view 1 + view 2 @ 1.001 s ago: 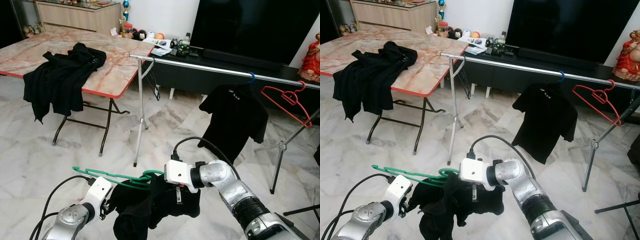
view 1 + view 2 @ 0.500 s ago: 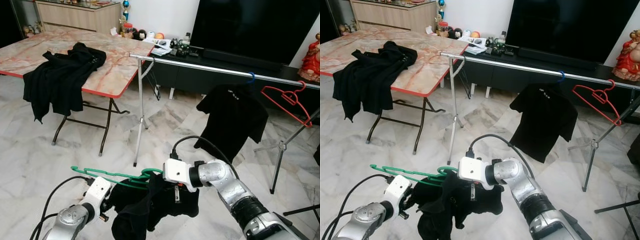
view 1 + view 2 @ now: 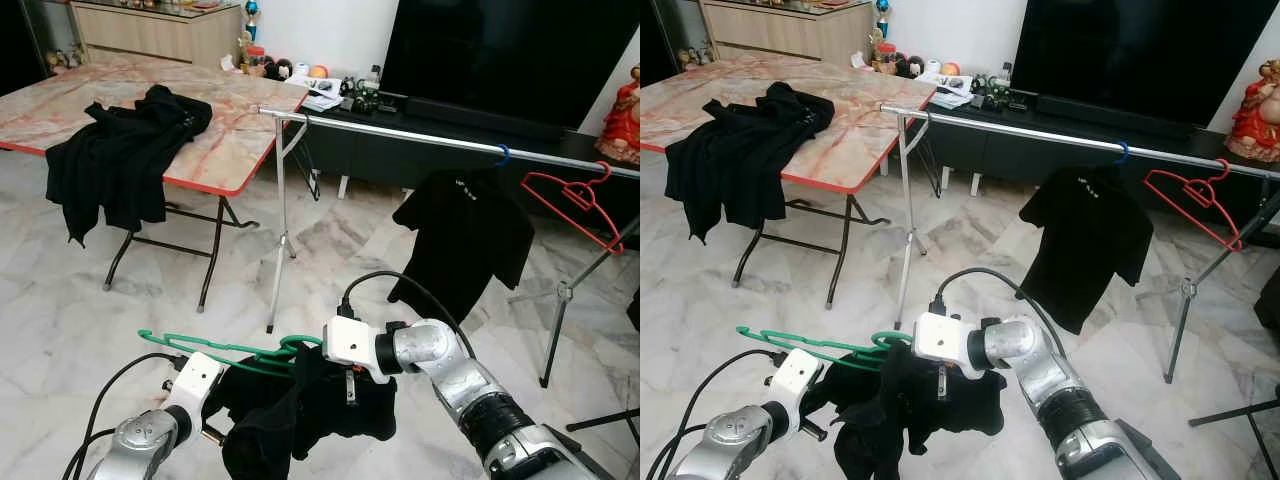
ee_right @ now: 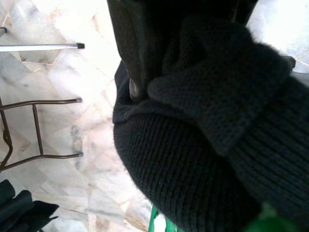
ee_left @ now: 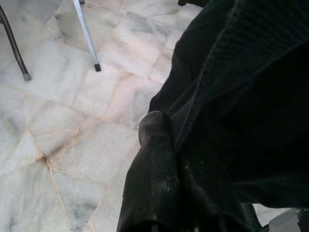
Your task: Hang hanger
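At the bottom of the frame my left end effector [image 3: 215, 420] and right end effector [image 3: 335, 372] both clamp the black garment [image 3: 300, 410] draped on the green hanger [image 3: 215, 350], keeping hold of it so it stays on while I carry it. Above, right of centre, runs the silver rail [image 3: 400, 132] with a hung black shirt [image 3: 465, 235] and red hanger [image 3: 575, 195]; the worktop [image 3: 225, 150] sits upper left. My wrist views show knit fabric pinched against the fingers [image 5: 152, 179], which the head views hide.
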Motion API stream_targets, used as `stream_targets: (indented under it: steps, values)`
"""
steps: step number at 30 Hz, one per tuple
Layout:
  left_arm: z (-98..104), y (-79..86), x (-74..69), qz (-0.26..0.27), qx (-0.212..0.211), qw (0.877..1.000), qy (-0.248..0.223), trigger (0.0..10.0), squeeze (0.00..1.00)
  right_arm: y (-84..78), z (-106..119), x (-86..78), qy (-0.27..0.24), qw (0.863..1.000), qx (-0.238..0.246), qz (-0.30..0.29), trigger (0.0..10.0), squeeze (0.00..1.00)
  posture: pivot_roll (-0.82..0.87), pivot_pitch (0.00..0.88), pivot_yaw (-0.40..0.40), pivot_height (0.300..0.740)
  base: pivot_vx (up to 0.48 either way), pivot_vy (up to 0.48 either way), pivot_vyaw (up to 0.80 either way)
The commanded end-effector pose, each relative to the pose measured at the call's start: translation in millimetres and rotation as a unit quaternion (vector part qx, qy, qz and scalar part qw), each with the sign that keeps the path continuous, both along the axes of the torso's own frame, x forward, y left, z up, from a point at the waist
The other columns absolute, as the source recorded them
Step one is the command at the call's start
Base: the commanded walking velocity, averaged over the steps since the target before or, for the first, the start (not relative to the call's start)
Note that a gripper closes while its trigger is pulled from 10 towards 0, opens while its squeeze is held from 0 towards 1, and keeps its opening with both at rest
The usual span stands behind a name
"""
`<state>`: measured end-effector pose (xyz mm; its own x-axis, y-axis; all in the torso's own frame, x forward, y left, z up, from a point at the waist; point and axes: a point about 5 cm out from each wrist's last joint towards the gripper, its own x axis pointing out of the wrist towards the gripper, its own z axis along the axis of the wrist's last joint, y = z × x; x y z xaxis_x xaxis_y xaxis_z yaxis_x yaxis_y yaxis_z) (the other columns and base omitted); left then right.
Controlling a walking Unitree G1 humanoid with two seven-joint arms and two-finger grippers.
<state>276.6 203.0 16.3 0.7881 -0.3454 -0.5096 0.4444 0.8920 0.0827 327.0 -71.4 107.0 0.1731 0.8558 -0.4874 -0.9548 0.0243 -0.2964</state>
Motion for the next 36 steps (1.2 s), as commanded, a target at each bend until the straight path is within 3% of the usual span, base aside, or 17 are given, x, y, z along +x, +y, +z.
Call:
stream_targets:
  steps: [1,6,7,8,9,15,19,21,22,27,28,29,31,36]
  values:
    - [0.0,-5.1,0.0,-0.008,-0.011,1.000,0.000,0.0,0.00,-0.7,13.8,6.3,-0.021,1.000,0.016,-0.005,0.0,0.00,0.19,0.000,-0.126,0.740,0.000,0.000,0.00]
    - [-2.6,-2.2,0.2,0.008,-0.002,1.000,0.001,0.0,0.00,-15.4,9.6,11.6,-0.039,0.999,-0.020,-0.029,0.0,0.00,0.20,0.000,-0.123,0.740,0.000,0.000,0.00]
    - [-4.7,-0.7,-0.7,0.014,0.003,1.000,0.004,0.0,0.00,-27.7,6.1,13.6,-0.045,0.997,-0.046,-0.039,0.0,0.00,0.19,0.000,-0.125,0.740,0.000,0.000,0.00]
    - [-4.7,-0.7,-0.7,0.014,0.003,1.000,0.004,0.0,0.00,-27.7,6.1,13.6,-0.045,0.997,-0.046,-0.039,0.0,0.00,0.19,0.000,-0.125,0.740,0.000,0.000,0.00]
    - [-5.6,0.3,-1.6,0.020,0.002,1.000,0.004,0.0,0.00,-38.3,5.6,15.3,-0.041,0.997,-0.050,-0.052,0.0,0.00,0.19,0.000,-0.126,0.740,0.000,0.000,0.00]
    - [-8.7,3.1,-5.5,0.028,0.001,1.000,0.008,0.0,0.00,-70.2,11.7,18.6,0.002,0.995,-0.010,-0.099,0.0,0.00,0.19,0.000,-0.130,0.740,0.000,0.000,0.00]
    - [-9.9,3.8,-6.5,0.028,0.002,1.000,0.011,0.0,0.00,-90.0,11.5,13.1,0.044,0.995,0.006,-0.091,0.0,0.00,0.19,0.000,-0.130,0.740,0.000,0.000,0.00]
    - [-10.9,4.0,-6.4,0.028,0.005,0.999,0.015,0.0,0.00,-99.6,14.5,8.9,0.093,0.991,0.058,-0.079,0.0,0.00,0.19,0.000,-0.134,0.740,0.000,0.000,0.00]
    - [-11.1,4.1,-6.1,0.029,0.007,0.999,0.015,0.0,0.00,-103.6,13.6,6.4,0.105,0.990,0.060,-0.072,0.0,0.00,0.19,0.000,-0.134,0.740,0.000,0.000,0.00]
    - [-10.2,3.9,-5.1,0.031,0.005,0.999,0.013,0.0,0.00,-134.0,-0.9,-4.4,0.118,0.988,-0.054,-0.077,0.0,0.00,0.18,0.000,-0.139,0.740,0.000,0.000,0.00]
    - [-10.9,3.9,-5.7,0.031,0.005,0.999,0.014,0.0,0.00,-146.9,-3.6,-6.2,0.111,0.984,-0.106,-0.088,0.0,0.00,0.18,0.000,-0.139,0.740,0.000,0.000,0.00]
    - [-10.9,3.9,-5.7,0.031,0.005,0.999,0.014,0.0,0.00,-146.9,-3.6,-6.2,0.111,0.984,-0.106,-0.088,0.0,0.00,0.18,0.000,-0.139,0.740,0.000,0.000,0.00]
    - [-12.4,4.0,-6.8,0.031,0.007,0.999,0.017,0.0,0.00,-165.4,-0.9,-6.6,0.094,0.976,-0.168,-0.104,0.0,0.00,0.18,0.000,-0.136,0.740,0.000,0.000,0.00]
    - [-12.5,4.0,-6.4,0.029,0.009,0.999,0.019,0.0,0.00,-174.1,6.1,-3.1,0.067,0.970,-0.205,-0.112,0.0,0.00,0.18,0.000,-0.136,0.740,0.000,0.000,0.00]
